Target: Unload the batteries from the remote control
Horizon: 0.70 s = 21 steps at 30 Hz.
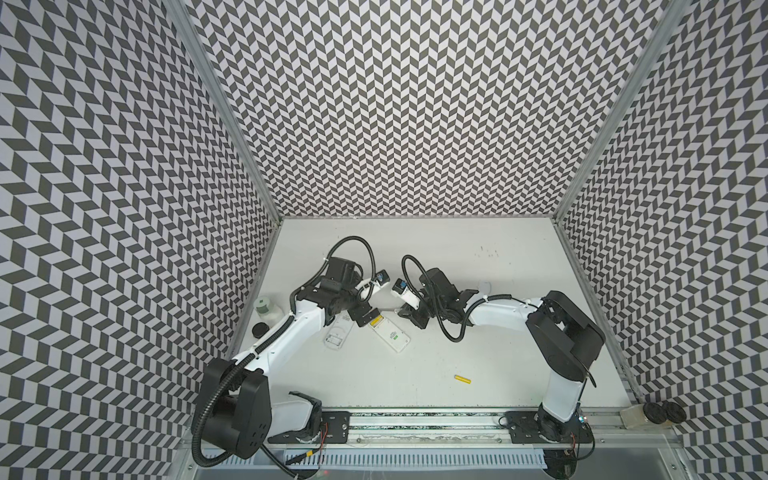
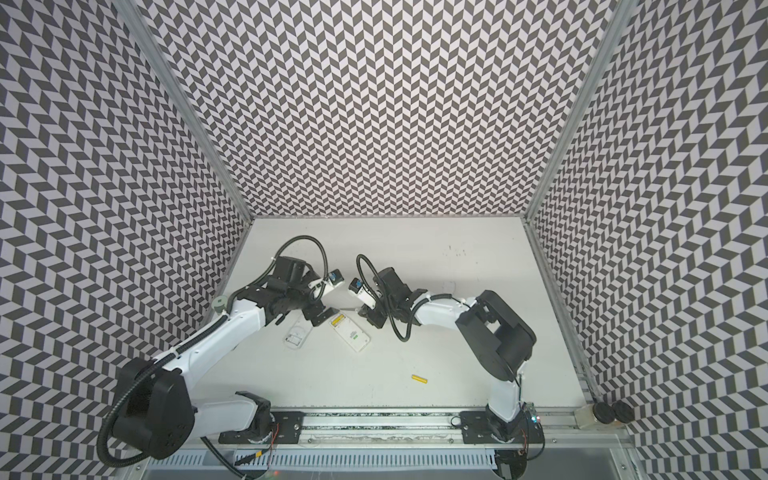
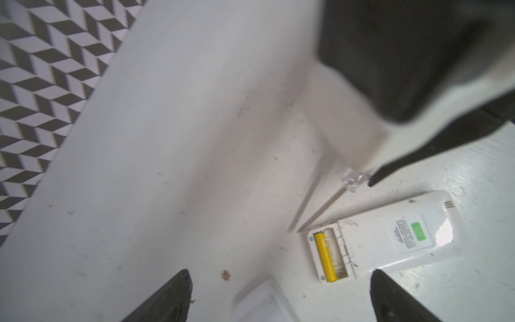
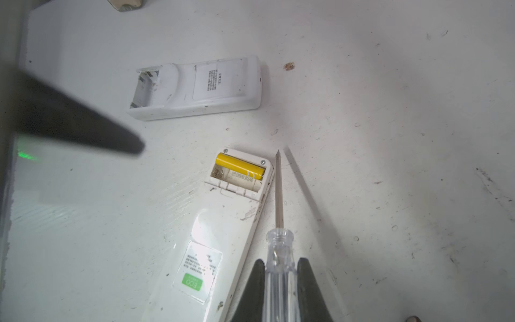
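Note:
A white remote control (image 4: pixel 223 237) with a green sticker lies back-up on the table (image 1: pixel 478 345), its compartment open. One yellow battery (image 4: pixel 239 166) sits in the far slot, and the slot beside it is bare. This battery also shows in the left wrist view (image 3: pixel 324 258). Another yellow battery (image 1: pixel 462 379) lies loose toward the front, seen in both top views (image 2: pixel 419 379). My right gripper (image 4: pixel 280 262) is shut on a screwdriver's clear handle (image 4: pixel 278 251). Its tip rests just beside the compartment's corner. My left gripper (image 3: pixel 278 271) hangs open above the table beside the remote's compartment end.
A second white remote (image 4: pixel 200 86) with a bare compartment lies left of the first, partly under my left gripper (image 1: pixel 347 319). A pale jar (image 1: pixel 266 307) and black lid (image 1: pixel 259 329) stand by the left wall. Black lids (image 1: pixel 660 411) sit at the front right corner.

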{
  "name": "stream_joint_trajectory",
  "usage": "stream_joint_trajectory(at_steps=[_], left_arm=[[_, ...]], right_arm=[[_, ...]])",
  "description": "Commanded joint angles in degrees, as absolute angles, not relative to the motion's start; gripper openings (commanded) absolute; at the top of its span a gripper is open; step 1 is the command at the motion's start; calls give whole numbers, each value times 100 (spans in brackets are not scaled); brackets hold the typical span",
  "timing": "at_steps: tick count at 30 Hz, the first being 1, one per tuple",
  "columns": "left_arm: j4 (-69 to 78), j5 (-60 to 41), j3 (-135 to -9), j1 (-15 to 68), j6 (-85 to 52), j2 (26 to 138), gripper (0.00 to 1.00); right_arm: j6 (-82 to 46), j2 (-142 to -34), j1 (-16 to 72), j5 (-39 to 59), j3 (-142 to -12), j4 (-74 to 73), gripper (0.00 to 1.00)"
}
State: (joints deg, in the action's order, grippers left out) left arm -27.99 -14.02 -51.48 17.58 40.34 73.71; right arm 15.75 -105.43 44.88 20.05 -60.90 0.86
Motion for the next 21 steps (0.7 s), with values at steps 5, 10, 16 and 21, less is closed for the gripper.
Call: stream_joint_trajectory(at_steps=[5,10,16,21], left_arm=[[-2972,-1445,-5622,1013,5176,7544,100],[-2955,-1591,-5852,687,6516,7875,100],[-4194,-2548,-6169,786,8132,8323,100],[-4555,-2401,-5969,1138,8893,8680,100]], right_arm=[[1722,-9453,4642,1614,-5785,-18,0],[1834,-8882,4963,1965,-5276,-19,0],[1728,-8841,5355,2286,-4787,-7,0],[1469,-9103,5497,2416,-4588,-196,0]])
